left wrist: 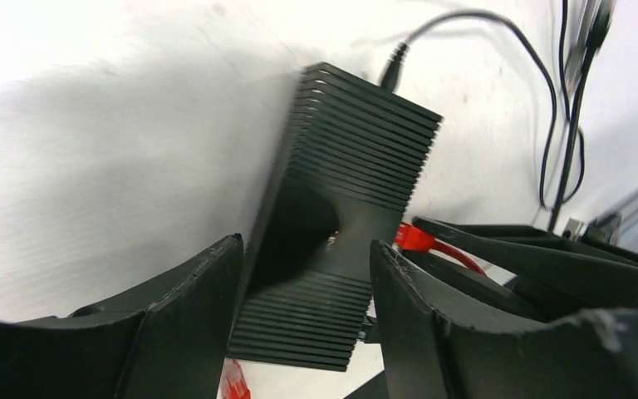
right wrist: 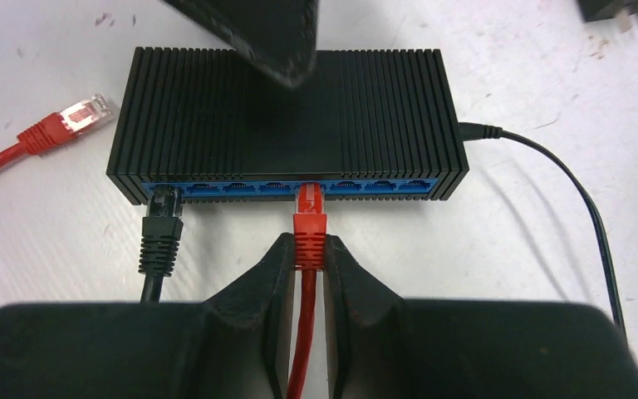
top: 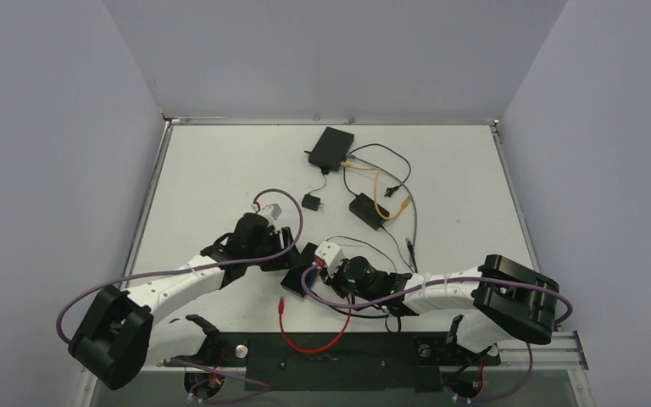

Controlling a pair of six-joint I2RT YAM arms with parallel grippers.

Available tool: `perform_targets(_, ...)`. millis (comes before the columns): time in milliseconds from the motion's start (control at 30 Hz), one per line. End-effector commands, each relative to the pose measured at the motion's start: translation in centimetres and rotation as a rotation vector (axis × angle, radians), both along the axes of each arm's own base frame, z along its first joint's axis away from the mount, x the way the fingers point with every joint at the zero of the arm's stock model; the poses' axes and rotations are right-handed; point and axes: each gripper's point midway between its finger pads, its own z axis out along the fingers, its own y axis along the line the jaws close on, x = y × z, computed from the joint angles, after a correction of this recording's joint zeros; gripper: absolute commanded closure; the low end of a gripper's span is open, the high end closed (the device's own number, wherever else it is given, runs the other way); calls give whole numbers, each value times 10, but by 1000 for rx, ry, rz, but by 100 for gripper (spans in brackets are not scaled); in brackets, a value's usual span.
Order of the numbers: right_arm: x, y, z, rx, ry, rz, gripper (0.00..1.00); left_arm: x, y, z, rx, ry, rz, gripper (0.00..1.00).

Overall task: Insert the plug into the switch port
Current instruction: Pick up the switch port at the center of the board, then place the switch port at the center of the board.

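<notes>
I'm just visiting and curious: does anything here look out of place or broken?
Nothing looks damaged. The red plug sits straight in the switch, pinched by the right gripper. Only a second red connector lies loose beside the switch.

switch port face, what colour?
Blue: a strip of ports along the front of the black ribbed switch. Clearest in the right wrist view.

The left gripper hangs over the network switch, jaws apart (one finger either side of it). The right gripper, on the switch's port side, pinches the red plug between nearly closed jaws.
</notes>
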Motion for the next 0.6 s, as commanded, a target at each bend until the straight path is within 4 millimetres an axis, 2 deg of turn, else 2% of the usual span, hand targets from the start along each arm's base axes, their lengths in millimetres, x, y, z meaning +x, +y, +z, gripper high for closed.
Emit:
perform_targets(0,30,28,52,187,-68,-62,100,27,29,25,1,-29,153,44)
perform_targets(267,40,41,54,180,-48,-72,100,43,57,44,49,-72,290,41)
perform_targets(467,55,49,53,185,-34,-110,100,47,62,68,28,-150,312,41)
perform_targets(567,66,52,46,170,-14,-149,100,47,63,76,17,-178,310,41)
